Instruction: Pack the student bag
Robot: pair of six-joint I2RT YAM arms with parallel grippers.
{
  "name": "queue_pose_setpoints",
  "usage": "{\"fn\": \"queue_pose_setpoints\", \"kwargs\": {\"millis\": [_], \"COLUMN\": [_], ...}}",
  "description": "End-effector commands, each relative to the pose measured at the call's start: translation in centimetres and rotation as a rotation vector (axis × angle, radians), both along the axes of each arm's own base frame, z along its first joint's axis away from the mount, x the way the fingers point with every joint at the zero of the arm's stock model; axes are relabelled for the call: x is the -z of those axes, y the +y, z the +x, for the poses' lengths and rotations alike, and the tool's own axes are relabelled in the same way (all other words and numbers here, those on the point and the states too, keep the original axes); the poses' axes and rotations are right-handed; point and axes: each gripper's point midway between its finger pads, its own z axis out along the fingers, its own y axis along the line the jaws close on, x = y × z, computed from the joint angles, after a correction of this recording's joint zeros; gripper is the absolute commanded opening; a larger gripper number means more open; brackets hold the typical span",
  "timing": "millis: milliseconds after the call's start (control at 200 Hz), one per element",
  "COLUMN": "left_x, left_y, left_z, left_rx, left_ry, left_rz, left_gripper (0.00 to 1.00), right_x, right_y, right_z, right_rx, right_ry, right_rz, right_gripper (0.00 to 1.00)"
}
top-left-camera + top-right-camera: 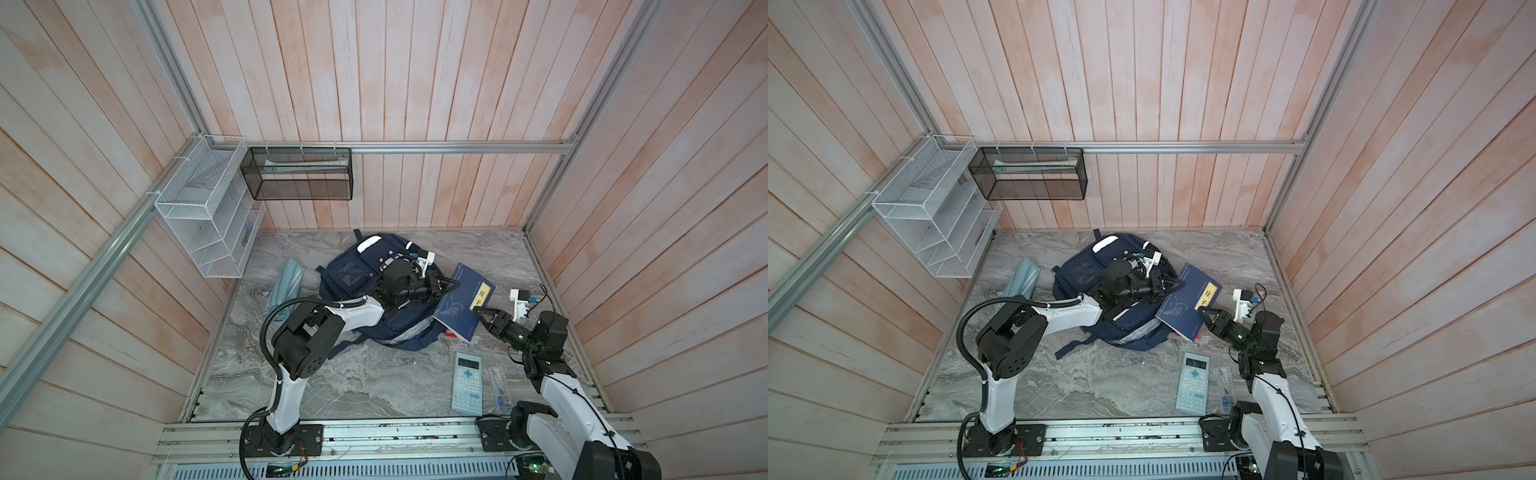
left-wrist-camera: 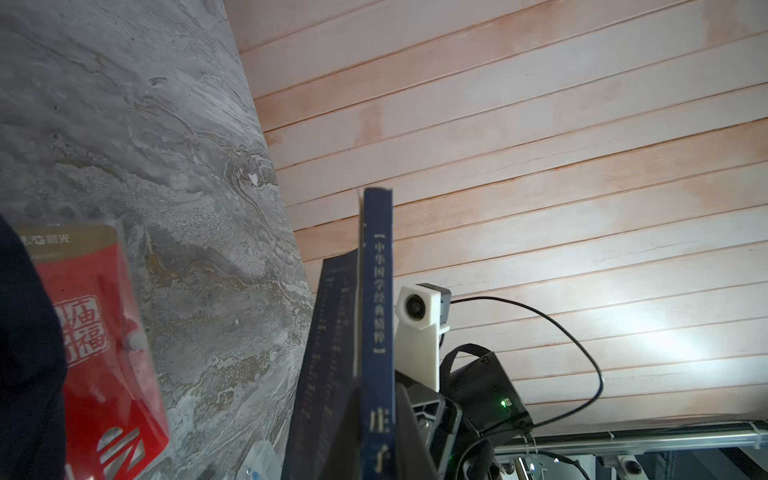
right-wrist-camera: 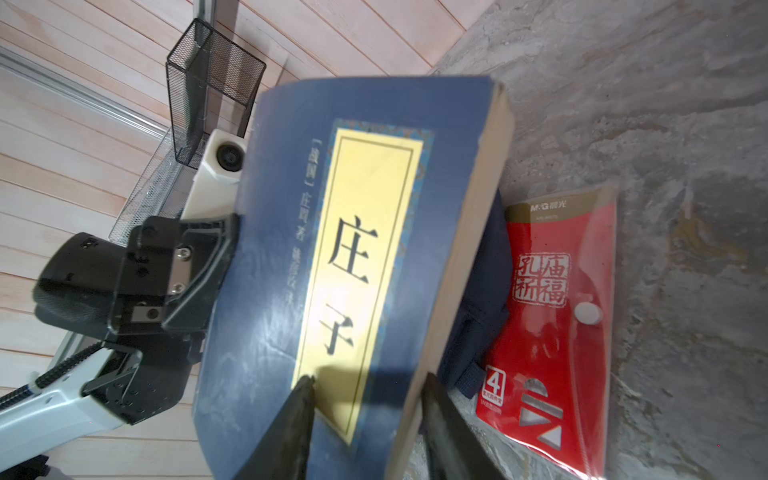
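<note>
the student bag (image 1: 353,274), a big navy backpack, lay flat on the marble counter (image 1: 353,386) toward the back middle, partly under the left arm. packing looked barely begun: nothing could be seen inside the bag, and whether its main compartment was open could not be told. a blue book (image 1: 461,307) with a yellow title label was held tilted in the air just right of the bag, between the two arms. the left gripper (image 1: 451,284) was clamped shut on the book's spine edge. the right gripper (image 1: 478,311) met the middle of the opposite long edge, its jaws parted around the book's thickness; whether they pressed on it could not be told. left unpacked on the counter were a pale blue calculator (image 1: 467,382) and a clear pen case (image 1: 498,388) near the front right, and a light teal pouch (image 1: 286,282) left of the bag. both top views showed this whole layout, but only a sliver of red under the book. the right wrist view showed that red clearly as a flat snap pouch (image 3: 552,328) lying on the counter beside the bag, and the book's cover straddled by the right gripper (image 3: 369,378). the left wrist view showed the printed spine.
</note>
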Motion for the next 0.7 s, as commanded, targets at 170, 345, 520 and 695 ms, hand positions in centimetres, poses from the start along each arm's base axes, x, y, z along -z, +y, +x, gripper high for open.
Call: {"fn": "queue_pose_setpoints", "kwargs": {"millis": [170, 345, 520, 695], "left_x": [-3.0, -2.3, -1.6, 1.6], "left_y": [0.1, 0.7, 1.6, 7.0], "left_z": [-2.1, -1.8, -0.9, 1.9], "left_rx": [0.056, 0.029, 0.014, -0.118], "left_ry": [-0.025, -0.023, -0.055, -0.232], "left_rz": [-0.084, -0.082, 0.005, 0.471], "left_gripper": [0.00, 0.00, 0.22, 0.65], "right_x": [-1.8, -2.2, -1.8, -2.5], "right_y": [1.2, 1.6, 1.5, 0.1], "right_z": [0.2, 1.0, 0.7, 1.0], "right_rx": [-0.091, -0.107, -0.096, 0.018], "right_ry": [-0.087, -0.086, -0.091, -0.052], "right_rz": [0.035, 0.033, 0.039, -0.009], "right_gripper": [0.62, 0.42, 0.00, 0.00]}}
